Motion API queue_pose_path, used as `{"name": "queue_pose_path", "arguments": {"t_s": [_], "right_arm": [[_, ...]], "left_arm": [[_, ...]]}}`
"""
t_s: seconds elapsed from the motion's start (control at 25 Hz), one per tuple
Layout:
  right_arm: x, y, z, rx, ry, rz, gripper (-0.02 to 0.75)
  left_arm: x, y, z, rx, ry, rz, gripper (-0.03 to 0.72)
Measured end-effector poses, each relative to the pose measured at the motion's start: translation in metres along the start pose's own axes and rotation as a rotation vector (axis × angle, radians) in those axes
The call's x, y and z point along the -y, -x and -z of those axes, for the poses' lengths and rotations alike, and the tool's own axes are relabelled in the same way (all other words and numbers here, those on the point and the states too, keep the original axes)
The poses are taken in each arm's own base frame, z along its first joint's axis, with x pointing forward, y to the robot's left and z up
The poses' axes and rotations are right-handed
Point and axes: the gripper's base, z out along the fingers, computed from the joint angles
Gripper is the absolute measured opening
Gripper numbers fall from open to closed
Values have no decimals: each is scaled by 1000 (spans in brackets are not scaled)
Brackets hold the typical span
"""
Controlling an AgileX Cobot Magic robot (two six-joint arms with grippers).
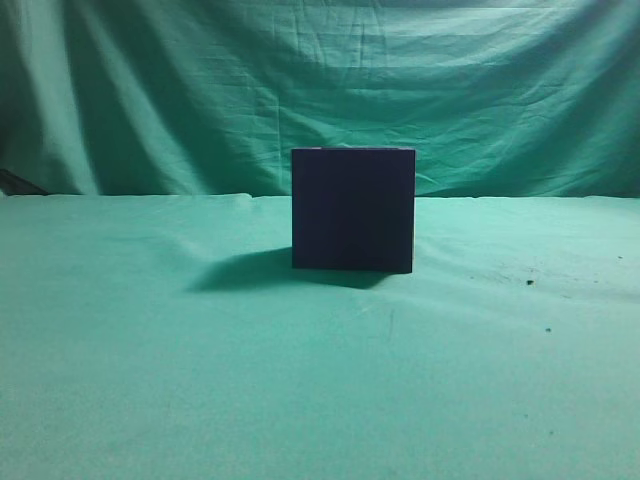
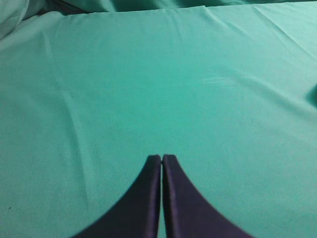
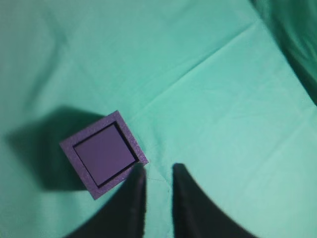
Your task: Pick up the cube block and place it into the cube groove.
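Hovering over the cube groove [image 3: 104,154], lower left of frame, my right pincer [image 3: 157,173] sits narrowly parted, empty. Cube block [image 3: 105,152] looks seated inside — placement done, I judge. Left pincer [image 2: 162,159] closed.

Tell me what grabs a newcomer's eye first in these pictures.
The cube groove, a dark box, stands alone mid-table on the green cloth, casting a shadow to its left. From above, the cube block sits inside its square cavity. The right gripper hovers open beside it; the left gripper is shut over bare cloth.
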Motion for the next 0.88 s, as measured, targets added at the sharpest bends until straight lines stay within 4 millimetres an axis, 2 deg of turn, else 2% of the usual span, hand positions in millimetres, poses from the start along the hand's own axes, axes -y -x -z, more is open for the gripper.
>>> {"name": "queue_pose_path", "arguments": {"t_s": [0.12, 0.28, 0.4, 0.6, 0.72, 0.88], "right_arm": [[4, -11, 39, 74, -28, -141, 0], [0, -41, 79, 121, -32, -271, 0], [-7, -74, 103, 135, -33, -334, 0], [-25, -136, 117, 125, -29, -399, 0], [-35, -168, 123, 200, -32, -430, 0], [-48, -204, 118, 326, -33, -458, 0]], "left_arm": [[0, 0, 0, 0, 0, 0, 0], [0, 0, 0, 0, 0, 0, 0], [0, 0, 0, 0, 0, 0, 0], [0, 0, 0, 0, 0, 0, 0], [0, 0, 0, 0, 0, 0, 0], [0, 0, 0, 0, 0, 0, 0]]}}
